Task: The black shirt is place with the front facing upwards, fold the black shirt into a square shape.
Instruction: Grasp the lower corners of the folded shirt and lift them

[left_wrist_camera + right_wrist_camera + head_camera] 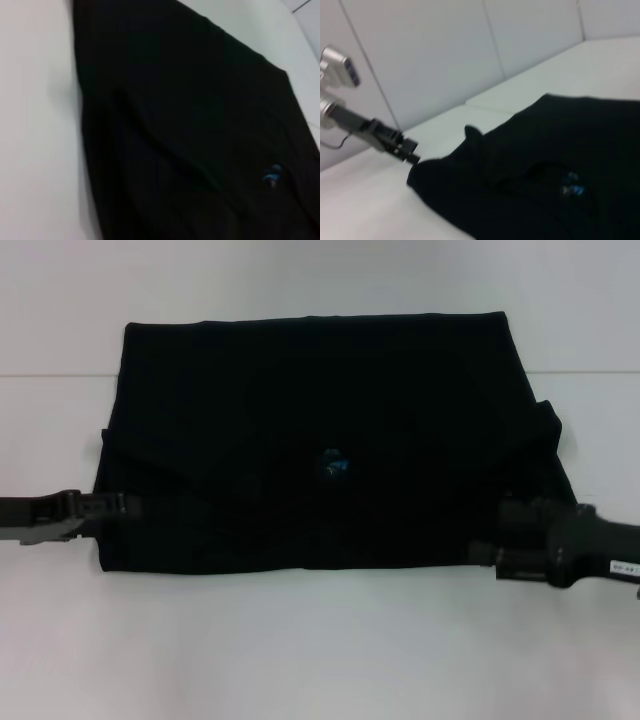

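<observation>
Nearest to me, bare white surface runs along the front edge of the black shirt. From the head view I see the shirt spread flat across the middle of the surface as a wide dark block, with a sleeve flap sticking out on each side and a small blue neck label near its centre. My left gripper sits low at the shirt's left edge, touching the cloth; whether its jaws are open or closed I cannot tell. My right gripper rests at the shirt's near right corner, over the cloth, and its jaws are open.
</observation>
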Robot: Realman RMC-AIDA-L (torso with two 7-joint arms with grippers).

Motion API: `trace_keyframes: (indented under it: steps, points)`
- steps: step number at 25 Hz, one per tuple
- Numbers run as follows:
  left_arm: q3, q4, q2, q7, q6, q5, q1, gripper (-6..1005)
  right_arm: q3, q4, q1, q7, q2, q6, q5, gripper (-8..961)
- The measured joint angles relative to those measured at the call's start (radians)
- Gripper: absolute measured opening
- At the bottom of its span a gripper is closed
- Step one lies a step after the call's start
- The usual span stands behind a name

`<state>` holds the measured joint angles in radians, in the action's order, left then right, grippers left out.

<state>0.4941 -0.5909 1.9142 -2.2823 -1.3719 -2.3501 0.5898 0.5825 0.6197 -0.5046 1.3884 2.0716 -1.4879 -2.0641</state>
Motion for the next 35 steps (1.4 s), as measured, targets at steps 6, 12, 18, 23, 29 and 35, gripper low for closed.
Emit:
trace_keyframes:
  steps: [6,12,18,23,29,35]
  points:
    - [0.029,0.003,0.021,-0.005,0.044,-0.006,0.001,891,0.004,-0.010,-0.007,-0.009,0.007,-0.004,-0.026,945]
    - [0.048,0.006,0.032,-0.002,0.054,-0.006,0.009,889,0.026,-0.012,-0.009,-0.013,0.010,-0.006,-0.027,944]
    - [0.084,0.004,0.038,-0.003,0.057,-0.006,0.011,888,0.027,-0.012,-0.011,-0.011,0.013,0.001,-0.027,943]
    - [0.096,-0.039,0.056,0.006,0.063,-0.006,0.001,818,0.027,-0.012,-0.011,-0.010,0.013,-0.004,-0.027,942]
    - [0.116,-0.037,0.052,-0.001,0.085,-0.009,0.000,670,0.027,-0.012,-0.011,-0.006,0.013,-0.006,-0.027,941]
    - [0.127,-0.037,0.051,-0.004,0.087,-0.022,0.007,494,0.026,-0.012,-0.011,-0.005,0.012,-0.011,-0.027,941]
